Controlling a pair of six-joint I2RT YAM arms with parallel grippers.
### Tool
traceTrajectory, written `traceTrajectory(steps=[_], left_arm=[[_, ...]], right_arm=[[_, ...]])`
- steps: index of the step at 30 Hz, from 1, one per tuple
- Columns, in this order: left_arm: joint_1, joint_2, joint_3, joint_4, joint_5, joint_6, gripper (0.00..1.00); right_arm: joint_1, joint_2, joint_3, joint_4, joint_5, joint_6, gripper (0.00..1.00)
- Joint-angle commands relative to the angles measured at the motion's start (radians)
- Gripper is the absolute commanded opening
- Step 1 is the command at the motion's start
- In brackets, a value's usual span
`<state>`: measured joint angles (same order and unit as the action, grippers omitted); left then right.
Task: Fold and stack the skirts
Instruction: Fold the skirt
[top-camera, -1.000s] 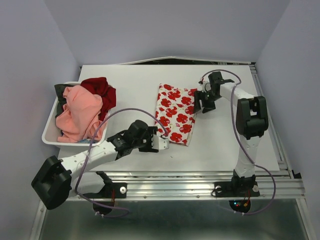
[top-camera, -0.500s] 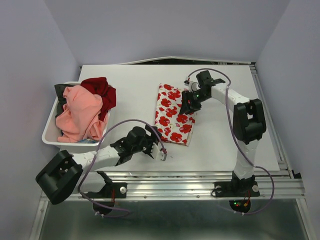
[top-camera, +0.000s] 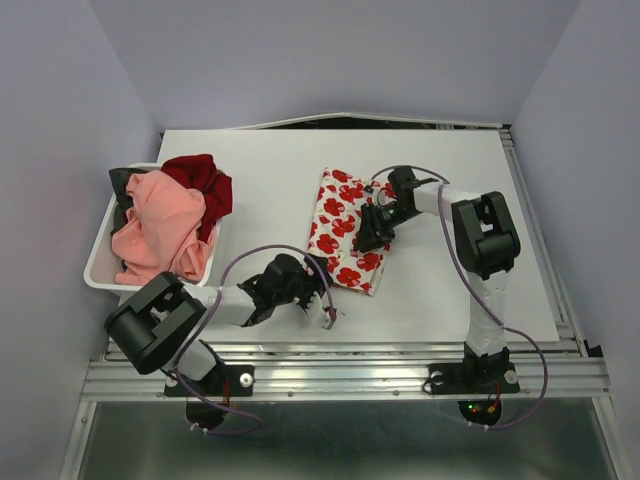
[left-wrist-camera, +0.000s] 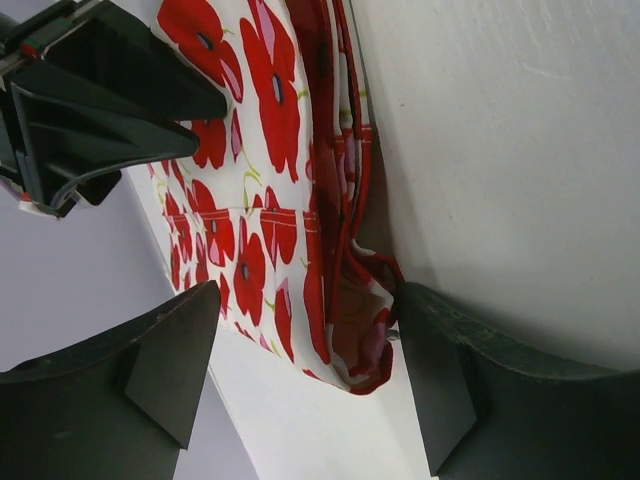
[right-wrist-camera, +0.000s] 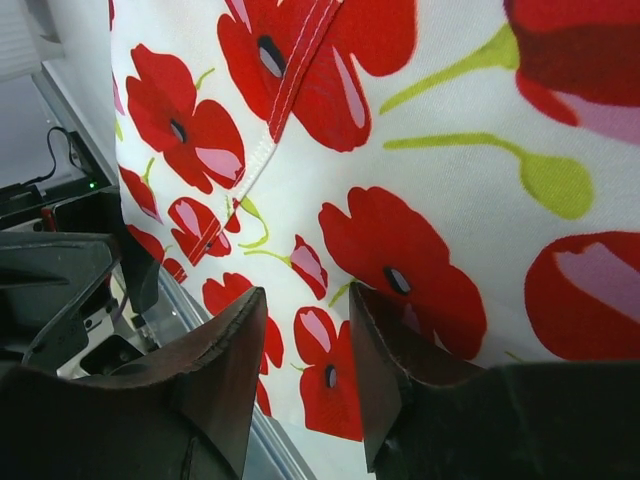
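Observation:
A white skirt with red flower print (top-camera: 343, 235) lies folded flat at the middle of the table. My left gripper (top-camera: 323, 300) is low at its near corner, open wide. In the left wrist view the skirt's folded corner (left-wrist-camera: 352, 330) lies between the two fingers (left-wrist-camera: 160, 365), close to the right one. My right gripper (top-camera: 369, 234) rests over the skirt's right half. In the right wrist view its fingers (right-wrist-camera: 215, 385) stand a narrow gap apart above the flower print (right-wrist-camera: 400, 260), with cloth between them. A salmon-pink skirt (top-camera: 155, 228) lies bunched in the tray.
The white tray (top-camera: 97, 272) stands at the table's left edge, also holding a dark red cloth (top-camera: 203, 181) and a dark one (top-camera: 122, 183). The aluminium rail (top-camera: 350, 372) runs along the near edge. The right arm (left-wrist-camera: 90, 100) shows in the left wrist view.
My right gripper has moved from the skirt's right edge onto the skirt, its jaws narrowing. My left gripper has drawn back and swung to the skirt's near corner.

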<state>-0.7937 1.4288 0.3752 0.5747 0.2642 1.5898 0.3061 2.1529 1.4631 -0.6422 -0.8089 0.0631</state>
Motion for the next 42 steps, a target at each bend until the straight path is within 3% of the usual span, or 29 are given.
traceTrajectory(steps=[1, 10, 16, 19, 21, 22, 26, 34, 42], left_arm=[[-0.001, 0.041, -0.016, 0.092, 0.072, 0.042, 0.82], [-0.047, 0.122, 0.022, 0.221, 0.096, -0.066, 0.85], [-0.088, 0.142, 0.028, 0.257, 0.086, -0.103, 0.78], [-0.096, 0.140, 0.030, 0.260, 0.070, -0.128, 0.66], [-0.098, 0.130, 0.027, 0.257, 0.052, -0.151, 0.52], [-0.096, 0.115, 0.024, 0.245, 0.041, -0.155, 0.38], [-0.107, 0.058, 0.033, 0.125, 0.035, -0.163, 0.15], [-0.148, 0.007, 0.056, -0.058, 0.038, -0.188, 0.01], [-0.157, -0.013, 0.079, -0.134, 0.026, -0.228, 0.00]], right_arm=[[0.008, 0.058, -0.047, 0.022, 0.132, -0.045, 0.45], [0.008, 0.081, -0.078, 0.038, 0.154, -0.040, 0.43], [0.008, 0.079, -0.083, 0.038, 0.154, -0.043, 0.42], [0.008, 0.075, -0.086, 0.038, 0.162, -0.048, 0.42], [0.008, 0.070, -0.095, 0.038, 0.168, -0.051, 0.42], [0.008, 0.062, -0.098, 0.036, 0.169, -0.052, 0.42], [0.008, 0.025, -0.098, 0.035, 0.163, -0.052, 0.43], [0.008, -0.057, 0.051, 0.038, 0.071, -0.011, 0.48], [0.008, -0.007, 0.219, 0.228, -0.002, 0.132, 0.56]])
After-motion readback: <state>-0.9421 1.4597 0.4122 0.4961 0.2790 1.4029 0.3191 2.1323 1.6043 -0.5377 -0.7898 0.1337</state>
